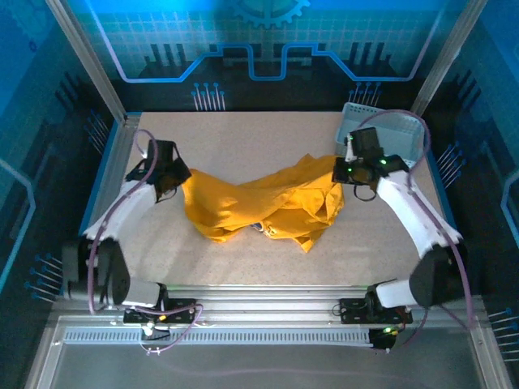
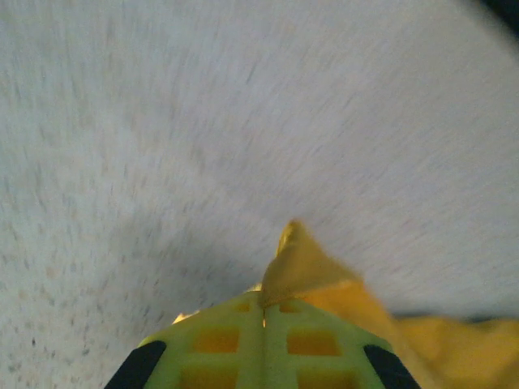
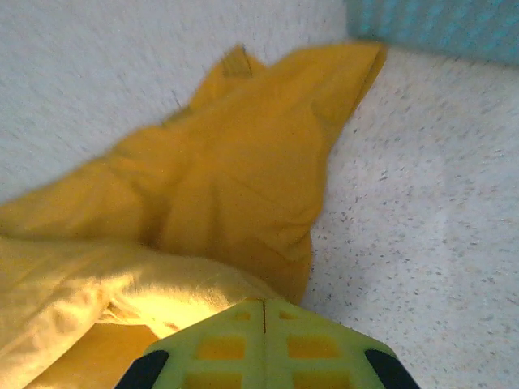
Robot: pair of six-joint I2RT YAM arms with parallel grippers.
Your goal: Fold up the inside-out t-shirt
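The inside-out t-shirt [image 1: 263, 203] is a mustard-yellow bundle, twisted and stretched across the middle of the table between my two grippers. My left gripper [image 1: 173, 183] is at its left end. In the left wrist view my left gripper [image 2: 263, 306] is shut, with a peak of the t-shirt [image 2: 298, 263] sticking out from between the fingertips. My right gripper [image 1: 344, 171] is at the shirt's right end. In the right wrist view my right gripper [image 3: 263, 308] is shut on a fold of the t-shirt [image 3: 227, 178], which spreads ahead of the fingers.
A light blue perforated basket [image 1: 389, 130] stands at the back right corner, close behind the right wrist; its edge [image 3: 438, 28] shows in the right wrist view. The speckled tabletop [image 1: 243, 138] is bordered by metal rails at the left and at the front.
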